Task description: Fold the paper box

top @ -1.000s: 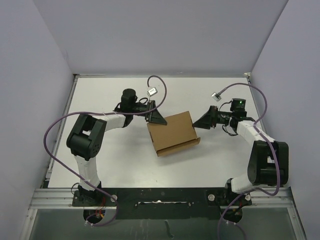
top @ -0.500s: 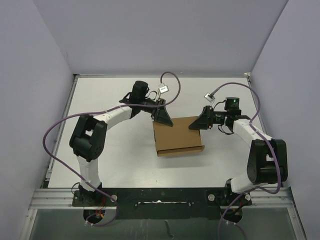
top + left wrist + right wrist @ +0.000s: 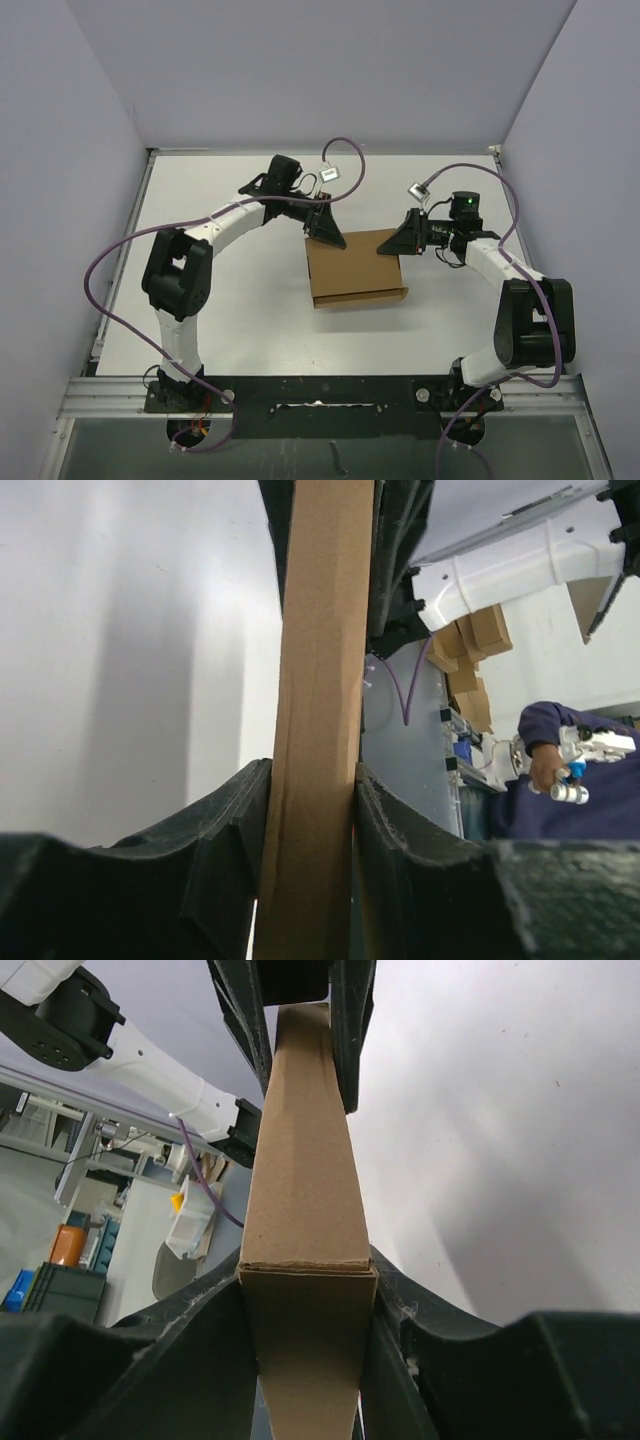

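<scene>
Clenched on paper box (image 3: 355,268): left jaws at far-left corner, right jaws at far-right corner. Plain brown cardboard, shallow, rectangular, lip along near edge, held above middle of white counter (image 3: 230,320). Pale lilac walls (image 3: 320,70) on three sides.

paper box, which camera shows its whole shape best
The top external view: the paper box shows its whole brown outline from above. The left wrist view shows only a narrow edge-on strip in the left gripper; the right wrist view, only one edge in the right gripper.
</scene>
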